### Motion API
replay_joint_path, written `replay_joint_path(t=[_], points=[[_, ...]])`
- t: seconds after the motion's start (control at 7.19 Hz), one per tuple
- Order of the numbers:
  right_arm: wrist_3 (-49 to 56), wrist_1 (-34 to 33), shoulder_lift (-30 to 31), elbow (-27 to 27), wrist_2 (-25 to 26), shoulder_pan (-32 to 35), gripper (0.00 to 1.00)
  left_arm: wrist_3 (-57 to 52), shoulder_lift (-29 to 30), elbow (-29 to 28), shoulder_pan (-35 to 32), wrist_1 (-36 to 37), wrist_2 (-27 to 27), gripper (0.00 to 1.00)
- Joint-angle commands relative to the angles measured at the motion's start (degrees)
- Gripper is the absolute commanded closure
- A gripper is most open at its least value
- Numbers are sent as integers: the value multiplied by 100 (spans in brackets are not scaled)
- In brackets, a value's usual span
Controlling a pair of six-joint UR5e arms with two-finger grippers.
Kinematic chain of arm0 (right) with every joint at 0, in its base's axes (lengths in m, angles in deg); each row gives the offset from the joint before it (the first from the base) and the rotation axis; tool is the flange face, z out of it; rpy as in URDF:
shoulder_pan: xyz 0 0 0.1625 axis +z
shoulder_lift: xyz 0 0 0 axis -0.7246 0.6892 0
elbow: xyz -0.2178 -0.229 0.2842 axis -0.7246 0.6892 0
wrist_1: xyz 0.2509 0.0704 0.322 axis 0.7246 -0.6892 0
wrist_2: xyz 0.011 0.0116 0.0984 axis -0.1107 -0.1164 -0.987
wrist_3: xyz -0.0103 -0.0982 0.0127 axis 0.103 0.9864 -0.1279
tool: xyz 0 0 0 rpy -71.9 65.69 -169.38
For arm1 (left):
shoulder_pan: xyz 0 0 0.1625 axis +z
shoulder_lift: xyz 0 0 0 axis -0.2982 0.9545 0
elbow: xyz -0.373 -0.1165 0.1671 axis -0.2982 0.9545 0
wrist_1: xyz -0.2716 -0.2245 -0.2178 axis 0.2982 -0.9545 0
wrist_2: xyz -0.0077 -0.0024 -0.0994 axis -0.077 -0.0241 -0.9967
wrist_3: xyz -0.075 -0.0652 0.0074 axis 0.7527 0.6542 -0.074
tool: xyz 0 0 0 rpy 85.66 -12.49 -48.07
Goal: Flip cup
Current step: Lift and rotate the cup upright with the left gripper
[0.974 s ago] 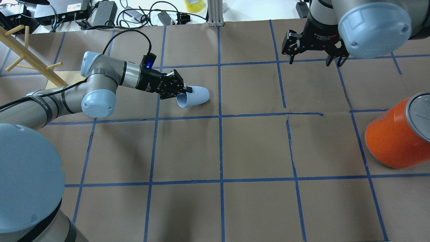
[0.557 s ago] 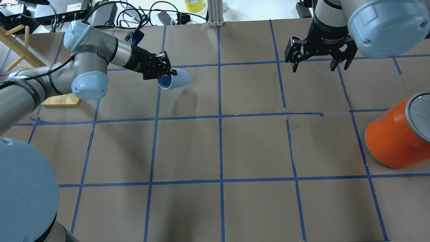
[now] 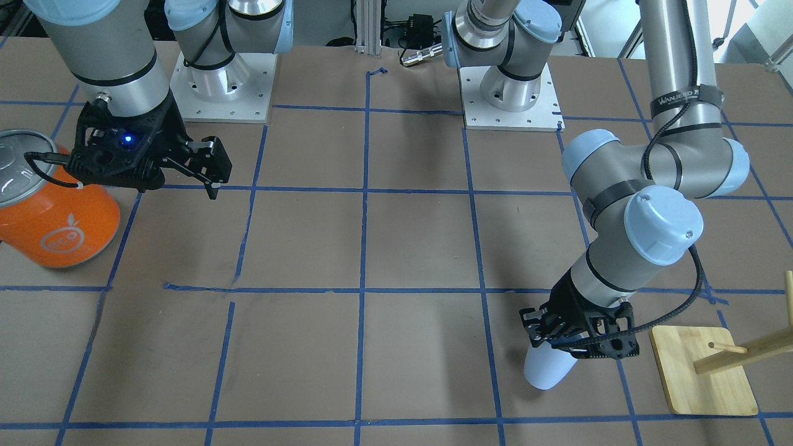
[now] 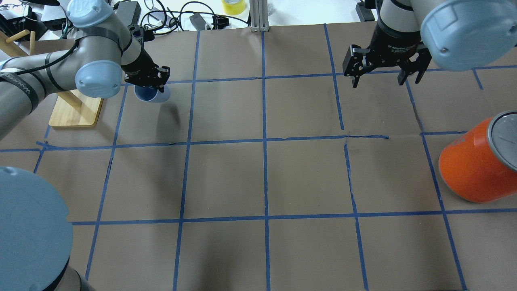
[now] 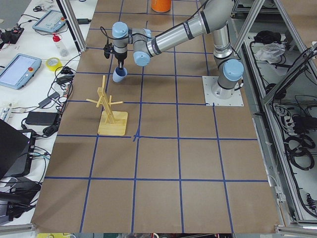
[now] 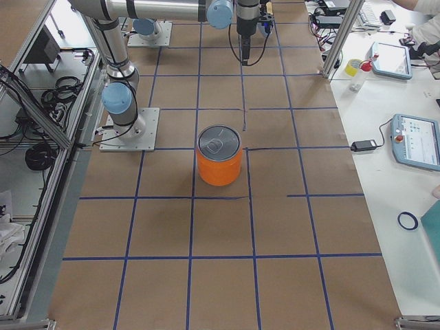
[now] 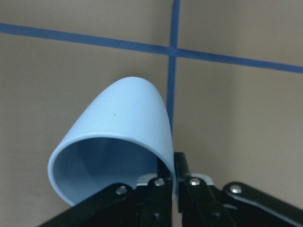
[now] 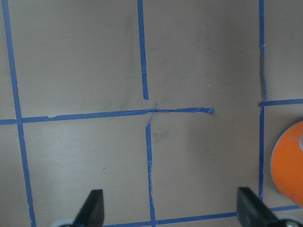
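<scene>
1. Firmly, the left pincer [image 7: 173,174] is clamped on the rim of the cup [image 7: 124,125], one finger inside and one outside.
2. Mouth up and slightly tilted, the cup hangs over the worktop [image 4: 262,178], near the wooden stand [image 4: 74,114].
3. Meanwhile the right pincer [image 4: 379,81] gapes wide, holding nothing.

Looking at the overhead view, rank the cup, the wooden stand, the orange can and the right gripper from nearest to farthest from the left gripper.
1. cup: pinched at its rim by the left gripper, far left of the table.
2. wooden stand: beside it, toward the left edge.
3. right gripper: open, across the table on the far right.
4. orange can: at the right edge, closer to the robot.
</scene>
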Motion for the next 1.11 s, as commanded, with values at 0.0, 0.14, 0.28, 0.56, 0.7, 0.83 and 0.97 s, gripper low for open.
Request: replay_joint_path(t=[0.0, 0.14, 0.28, 0.56, 0.7, 0.83, 0.97], points=[[1, -16, -12, -1, 0, 10, 0, -191, 85, -470, -9, -1064, 354, 100], [1, 1, -12, -1, 35, 10, 0, -130, 94, -436, -18, -1120, 354, 100], [61, -51, -12, -1, 44, 10, 0, -156, 94, -410, -18, -1103, 354, 93], [80, -35, -12, -1, 79, 10, 0, -226, 94, -401, -27, -989, 362, 100], [88, -8, -12, -1, 79, 10, 0, -226, 94, -401, -36, -988, 362, 75], [71, -25, -12, -1, 79, 10, 0, -174, 94, -401, -36, -988, 362, 26], [97, -52, -21, -9, 79, 1, 0, -200, 94, -401, -53, -971, 362, 14]])
